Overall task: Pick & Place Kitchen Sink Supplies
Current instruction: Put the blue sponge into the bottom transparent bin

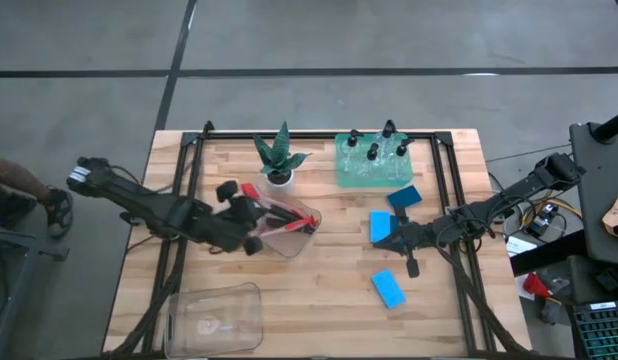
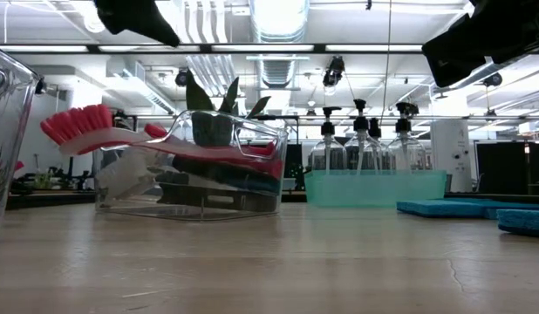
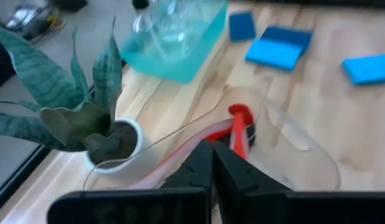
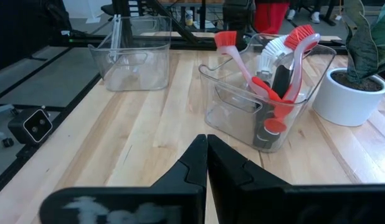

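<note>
Several red- and black-handled brushes (image 4: 276, 74) stand in a clear bin (image 1: 289, 228), their heads leaning over its rim; one red head (image 2: 78, 126) sticks out past the wall. Small clear bottles with black tops (image 1: 374, 148) stand in a green tray (image 1: 349, 175). Four blue sponges lie flat on the table (image 1: 405, 197), (image 1: 380, 225), (image 1: 388, 288). My left gripper (image 3: 212, 155) is shut and hovers over the bin's left side (image 1: 251, 218). My right gripper (image 4: 207, 146) is shut and raised beside the middle sponges (image 1: 394, 238).
A green spiky plant in a white pot (image 1: 280, 165) stands just beyond the bin. A second clear bin (image 1: 214, 318) sits near the table's near left corner. Bare wood (image 1: 329, 300) lies between that bin and the near sponge. A person's leg (image 1: 19, 185) shows off the left edge.
</note>
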Robot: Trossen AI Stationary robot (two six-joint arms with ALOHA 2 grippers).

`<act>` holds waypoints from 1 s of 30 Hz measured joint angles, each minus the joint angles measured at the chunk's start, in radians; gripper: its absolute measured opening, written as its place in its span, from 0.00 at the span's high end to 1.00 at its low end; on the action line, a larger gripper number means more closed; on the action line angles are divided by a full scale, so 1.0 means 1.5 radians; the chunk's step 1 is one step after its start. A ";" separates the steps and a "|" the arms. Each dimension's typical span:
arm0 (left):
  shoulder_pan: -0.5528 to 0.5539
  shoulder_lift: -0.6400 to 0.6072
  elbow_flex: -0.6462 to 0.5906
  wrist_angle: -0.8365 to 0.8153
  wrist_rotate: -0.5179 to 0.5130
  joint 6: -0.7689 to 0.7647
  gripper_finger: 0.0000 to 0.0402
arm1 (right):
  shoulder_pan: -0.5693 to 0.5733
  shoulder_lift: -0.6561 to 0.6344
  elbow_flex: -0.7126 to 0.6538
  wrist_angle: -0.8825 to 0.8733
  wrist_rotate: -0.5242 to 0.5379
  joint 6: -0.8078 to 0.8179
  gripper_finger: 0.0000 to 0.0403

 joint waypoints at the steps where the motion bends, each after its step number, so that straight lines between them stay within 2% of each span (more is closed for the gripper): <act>1: -0.003 -0.026 -0.023 0.025 0.001 0.011 0.98 | 0.000 0.000 0.000 0.000 0.000 0.000 0.98; 12: -0.013 -0.324 -0.317 0.347 0.075 0.178 1.00 | 0.000 0.000 0.000 0.000 0.000 0.000 0.98; 19: -0.013 -0.473 -0.448 0.421 0.098 0.222 1.00 | 0.000 0.000 0.000 0.000 0.000 0.000 0.98; 25: -0.013 -0.563 -0.516 0.444 0.184 0.238 1.00 | 0.000 0.000 0.000 0.001 0.000 -0.001 0.98; 30: -0.012 -0.625 -0.561 0.480 0.206 0.271 1.00 | 0.000 0.000 0.000 0.033 0.000 -0.062 0.98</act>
